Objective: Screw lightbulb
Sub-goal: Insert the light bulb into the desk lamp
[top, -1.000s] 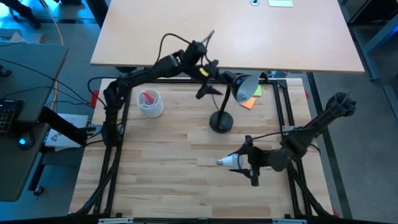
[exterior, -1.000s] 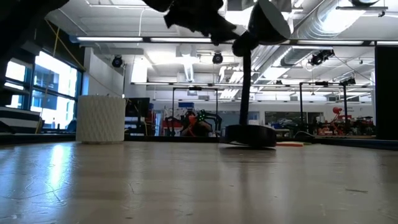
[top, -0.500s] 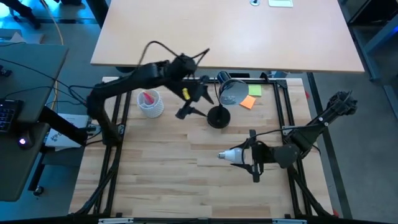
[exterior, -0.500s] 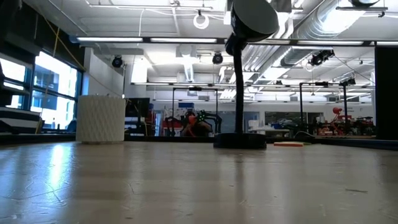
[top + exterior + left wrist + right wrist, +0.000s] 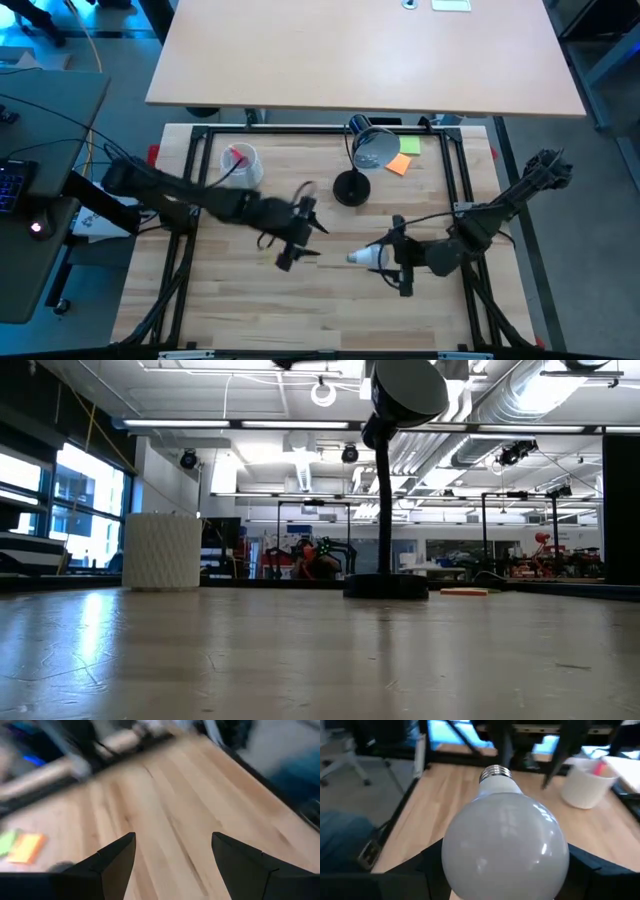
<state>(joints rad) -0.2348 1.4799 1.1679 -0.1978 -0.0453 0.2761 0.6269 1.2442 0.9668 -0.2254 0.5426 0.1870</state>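
Item 1: lightbulb, white, frosted, clamped between my right gripper's 2 fingers above the table's front half, silvery screw base pointing toward my left arm.

Item 2: my left gripper, fingers spread apart and holding nothing, high over the boards just beside the bulb's base, between the bulb and the white cup.

Item 3: black desk lamp, upright at the table's rear, shade tilted.

Item 4: white cup with pink contents, beside the lamp.

Item 5: green and orange notes, by the lamp's shade.
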